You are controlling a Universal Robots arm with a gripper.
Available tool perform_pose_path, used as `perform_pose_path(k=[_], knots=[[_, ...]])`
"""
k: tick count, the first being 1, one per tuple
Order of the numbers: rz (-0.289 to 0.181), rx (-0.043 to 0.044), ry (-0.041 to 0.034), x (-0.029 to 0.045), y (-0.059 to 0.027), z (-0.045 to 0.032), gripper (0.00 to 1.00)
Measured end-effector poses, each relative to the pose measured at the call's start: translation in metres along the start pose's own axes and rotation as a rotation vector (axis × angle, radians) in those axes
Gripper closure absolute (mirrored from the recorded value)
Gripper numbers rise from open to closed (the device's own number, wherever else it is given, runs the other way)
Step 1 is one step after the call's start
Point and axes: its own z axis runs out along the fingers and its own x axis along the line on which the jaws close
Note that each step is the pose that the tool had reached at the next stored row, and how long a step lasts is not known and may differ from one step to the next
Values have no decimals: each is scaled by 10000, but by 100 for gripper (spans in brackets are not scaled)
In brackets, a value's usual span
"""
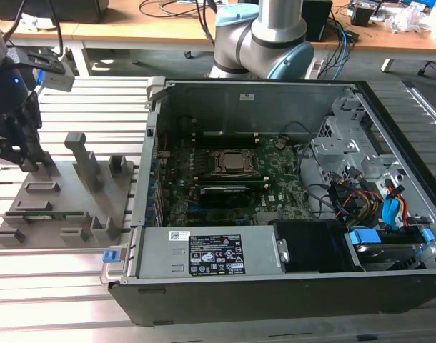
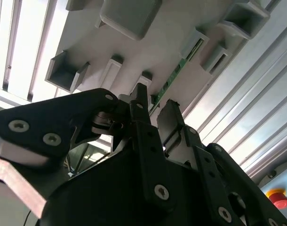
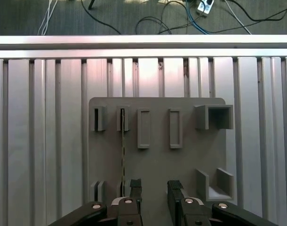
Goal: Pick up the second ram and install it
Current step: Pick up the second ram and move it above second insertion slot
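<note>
**Two fingers point(image 3: 134, 187) apart, nothing held**

I see the gripper point(image 3: 154, 190) spread wide, with a clear gap between its fingers and nothing in it. It hangs over one end of the grey slotted tray point(image 3: 157, 160), at the exterior view's left of the open computer case point(image 1: 239, 107). The second ram point(image 3: 123, 150) stands on edge in the tray's slots. Its near end is just beside one finger and is not gripped.
</note>
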Motion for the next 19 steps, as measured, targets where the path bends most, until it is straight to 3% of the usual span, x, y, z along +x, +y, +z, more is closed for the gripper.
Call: perform_pose_path(k=[19], knots=[[-1, 0, 0, 6, -8, 194, 64]])
